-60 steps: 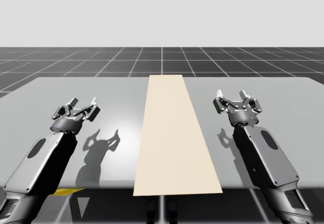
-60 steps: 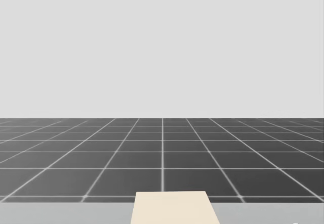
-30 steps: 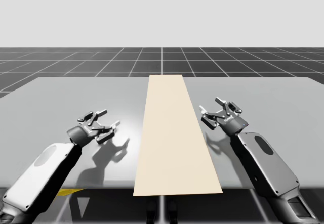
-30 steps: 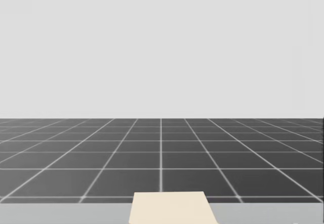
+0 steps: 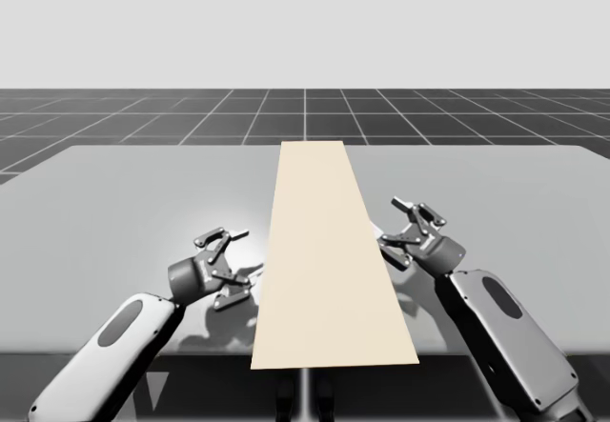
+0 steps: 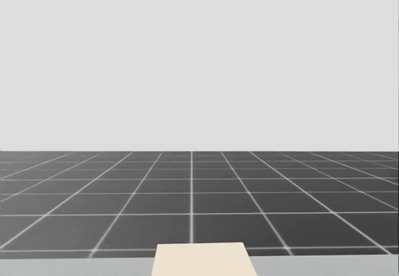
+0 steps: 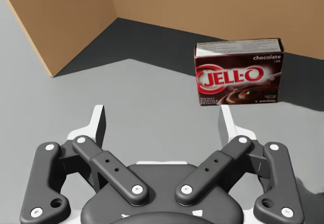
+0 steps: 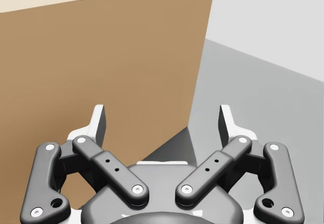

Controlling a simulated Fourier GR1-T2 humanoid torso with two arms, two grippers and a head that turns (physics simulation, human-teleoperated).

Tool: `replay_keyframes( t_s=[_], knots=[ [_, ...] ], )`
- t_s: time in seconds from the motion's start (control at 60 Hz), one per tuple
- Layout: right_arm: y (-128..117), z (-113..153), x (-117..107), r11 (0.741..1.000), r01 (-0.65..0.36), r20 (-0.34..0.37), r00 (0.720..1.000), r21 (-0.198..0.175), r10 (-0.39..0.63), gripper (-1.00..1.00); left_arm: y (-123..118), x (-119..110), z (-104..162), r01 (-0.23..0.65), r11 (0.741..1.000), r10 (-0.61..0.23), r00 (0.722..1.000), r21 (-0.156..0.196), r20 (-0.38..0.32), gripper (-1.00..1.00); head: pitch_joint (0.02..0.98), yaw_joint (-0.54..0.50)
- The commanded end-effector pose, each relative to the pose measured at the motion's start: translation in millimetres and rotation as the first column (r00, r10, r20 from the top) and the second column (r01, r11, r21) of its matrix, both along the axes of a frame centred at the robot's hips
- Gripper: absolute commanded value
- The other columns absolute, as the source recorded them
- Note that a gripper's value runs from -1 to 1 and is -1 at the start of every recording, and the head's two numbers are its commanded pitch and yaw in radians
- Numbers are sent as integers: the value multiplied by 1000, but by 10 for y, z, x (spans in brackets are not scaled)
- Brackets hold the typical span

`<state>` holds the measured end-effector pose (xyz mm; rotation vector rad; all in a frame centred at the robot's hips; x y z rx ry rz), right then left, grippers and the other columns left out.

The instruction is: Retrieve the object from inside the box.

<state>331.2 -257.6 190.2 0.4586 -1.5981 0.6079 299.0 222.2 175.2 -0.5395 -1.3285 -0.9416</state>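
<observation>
Both arms have swung inward to the long cardboard box. My right gripper, fingers spread, faces its right wall. My left gripper, spread and empty, looks into the open left side, where the dark brown carton stands upright, seemingly within reach.

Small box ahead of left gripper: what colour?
The small box is dark brown; left wrist view.
</observation>
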Motion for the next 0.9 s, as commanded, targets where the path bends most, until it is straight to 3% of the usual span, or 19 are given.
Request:
replay_keyframes(
  t_s=[0.017, 0.083, 0.317, 0.4, 0.8, 0.9],
  knots=[
    [-85, -38, -94, 1000, -30, 12, 999, -6, 30, -1000, -304, -32, 11, 57, 998, -57, 998, -2, -2, -1000, 59, -27],
    [-150, -55, -125, 999, -44, 25, 999, -9, 44, -1000, -426, 9, -11, 71, 997, -72, 997, -23, -29, -1000, 63, -23],
    [-186, -91, -208, 997, -80, 12, 997, -21, 80, -1000, -849, -8, -112, 142, 990, -142, 986, -5, -84, -1000, 74, -10],
    [-191, -101, -215, 997, -77, 15, 997, -28, 78, -1000, -946, -4, -177, 150, 989, -151, 983, -15, -106, -1000, 81, -7],
    [-182, -122, -229, 998, -58, 11, 998, -36, 59, -1000, -1048, 277, -300, 131, 991, -131, 982, -7, -138, -1000, 122, 22],
    [-177, -135, -228, 998, -55, 7, 998, -38, 56, -1000, -1072, 346, -317, 126, 991, -131, 979, -39, -155, -945, 126, 23]
  ],
)
